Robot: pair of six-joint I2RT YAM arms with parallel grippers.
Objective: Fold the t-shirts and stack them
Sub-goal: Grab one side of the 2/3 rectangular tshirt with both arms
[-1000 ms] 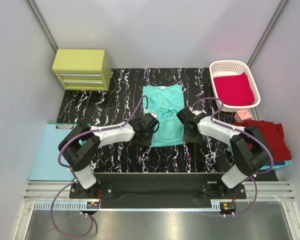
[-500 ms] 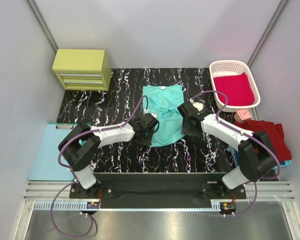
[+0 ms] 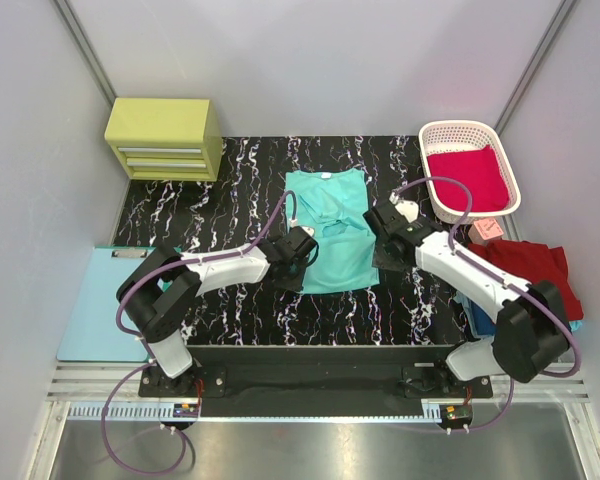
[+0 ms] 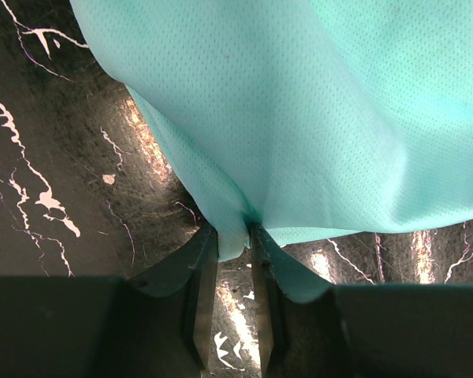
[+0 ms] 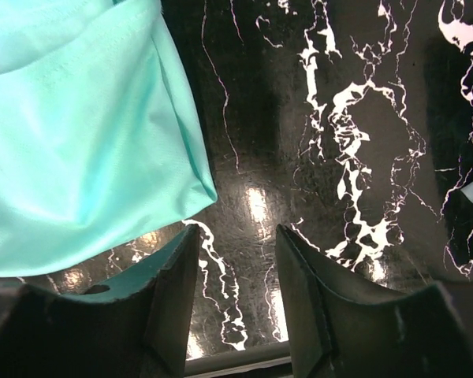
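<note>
Black marbled worktop [image 3: 220,190], mint-teal t-shirt [image 3: 328,235] lying at its centre.
Left end effector [image 4: 230,236] pinches the t-shirt's near-left edge; right end effector [image 5: 236,236] stands part-open and empty beside its near-right corner, apparently not touching.

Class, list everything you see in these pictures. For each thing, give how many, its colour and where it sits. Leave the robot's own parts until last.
table: 1, black with white veins, under the other things
drawer unit: 1, yellow-green, far left corner
clipboard: 1, pale blue, left of the table
teal t-shirt: 1, mint-teal, middle of the table
basket: 1, white lattice, far right
crimson t-shirt: 1, crimson, inside the basket
small pink item: 1, pink, just in front of the basket
dark red t-shirt: 1, dark red, right edge
left gripper: 1, dark, shut on the teal t-shirt's edge
right gripper: 1, dark, open, beside the teal t-shirt's corner, holding nothing
</note>
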